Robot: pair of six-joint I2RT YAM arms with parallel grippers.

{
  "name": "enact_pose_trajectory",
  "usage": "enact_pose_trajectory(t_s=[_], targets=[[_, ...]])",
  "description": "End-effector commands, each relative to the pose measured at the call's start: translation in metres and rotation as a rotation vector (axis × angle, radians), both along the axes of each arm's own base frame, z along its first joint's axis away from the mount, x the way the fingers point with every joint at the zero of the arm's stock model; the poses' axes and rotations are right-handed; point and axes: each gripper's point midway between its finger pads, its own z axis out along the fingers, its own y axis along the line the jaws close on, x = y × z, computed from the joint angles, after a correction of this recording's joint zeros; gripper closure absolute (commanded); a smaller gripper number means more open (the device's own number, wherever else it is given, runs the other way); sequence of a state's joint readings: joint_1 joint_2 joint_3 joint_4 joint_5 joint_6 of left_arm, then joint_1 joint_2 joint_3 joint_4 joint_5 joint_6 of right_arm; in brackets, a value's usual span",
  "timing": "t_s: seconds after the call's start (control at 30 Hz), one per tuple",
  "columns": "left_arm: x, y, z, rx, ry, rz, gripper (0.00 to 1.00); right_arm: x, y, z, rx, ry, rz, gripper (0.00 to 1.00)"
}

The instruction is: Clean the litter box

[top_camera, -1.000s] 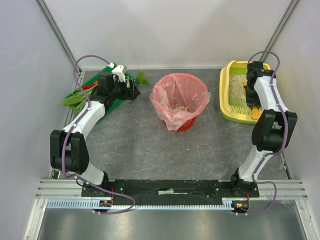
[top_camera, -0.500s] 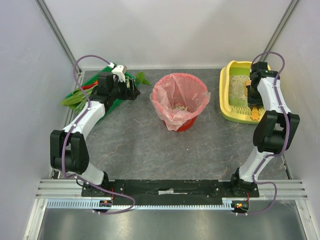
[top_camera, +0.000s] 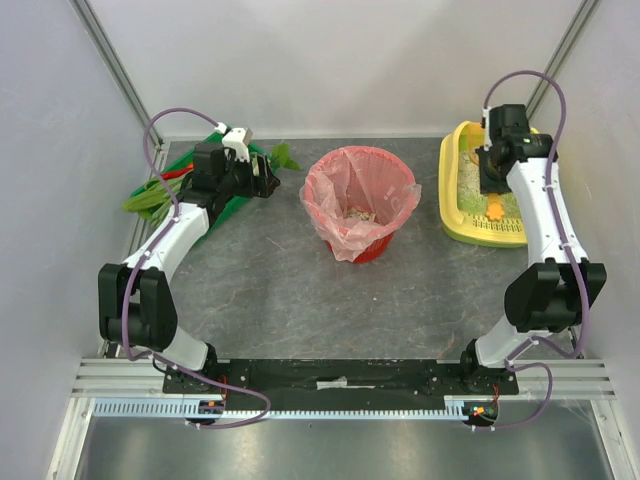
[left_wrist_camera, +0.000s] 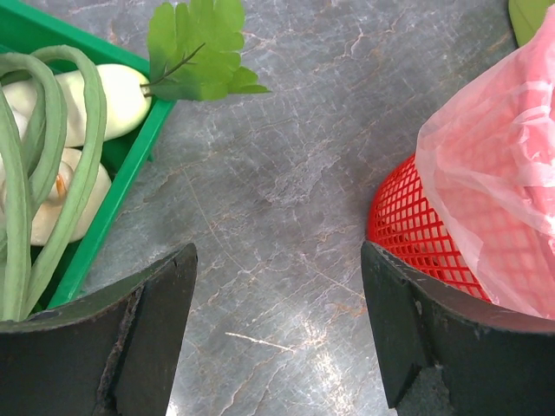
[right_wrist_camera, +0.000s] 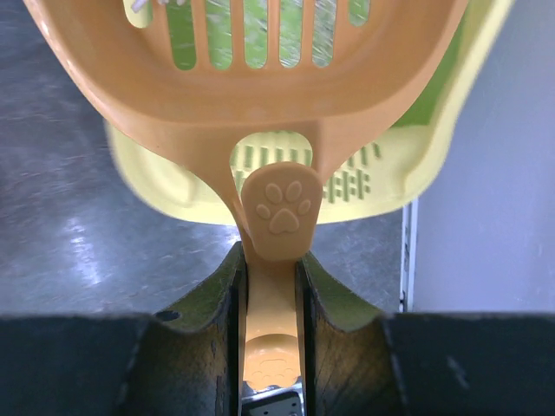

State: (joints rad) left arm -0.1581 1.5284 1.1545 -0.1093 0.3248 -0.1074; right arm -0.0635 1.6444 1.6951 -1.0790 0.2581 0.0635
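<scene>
I judge the job to be partway through: a small heap of pale litter [top_camera: 360, 213] already lies at the bottom of the pink bag [top_camera: 340, 235] lining the red basket [top_camera: 372, 252], which stands mid-tabletop toward the far edge, yet the litter box [top_camera: 447, 200] in the far right corner holds a good spread of beige grains [top_camera: 468, 178], so more scooping and dumping is left. My right hand [right_wrist_camera: 270, 260] is pressed tight on the handle of the orange slotted scoop [right_wrist_camera: 277, 104], holding it over the near, slotted end of the box. The view through the slots is blurred, and I cannot tell whether the scoop carries a load beyond a few pale specks at its far edge. My left hand [left_wrist_camera: 277, 295] is spread wide and holds nothing, poised over bare tabletop between the basket and the green tray [left_wrist_camera: 121, 186] at the far left corner. That tray holds long green beans [left_wrist_camera: 61, 147], a white vegetable [left_wrist_camera: 117, 95] and a leafy sprig [left_wrist_camera: 195, 43] that hangs over its edge, none of it part of this work.
</scene>
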Motion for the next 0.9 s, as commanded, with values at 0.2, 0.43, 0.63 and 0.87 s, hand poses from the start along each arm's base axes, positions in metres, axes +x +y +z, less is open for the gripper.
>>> enact_pose_trajectory(t_s=[0.2,0.43,0.63,0.87], targets=[[0.001,-0.009,0.033,-0.101,-0.073,-0.005,0.18,0.012,0.097,0.066,0.002,-0.102,0.236,1.0],[-0.003,-0.006,0.037,-0.094,-0.082,0.0,0.18,0.01,0.153,0.08,-0.179,-0.083,0.427,1.0],[-0.006,-0.005,0.039,-0.083,-0.089,0.001,0.18,-0.002,0.153,0.08,-0.429,-0.041,0.471,1.0],[-0.007,-0.004,0.037,-0.084,-0.089,0.003,0.18,-0.015,0.15,0.112,-0.774,-0.047,0.489,1.0]])
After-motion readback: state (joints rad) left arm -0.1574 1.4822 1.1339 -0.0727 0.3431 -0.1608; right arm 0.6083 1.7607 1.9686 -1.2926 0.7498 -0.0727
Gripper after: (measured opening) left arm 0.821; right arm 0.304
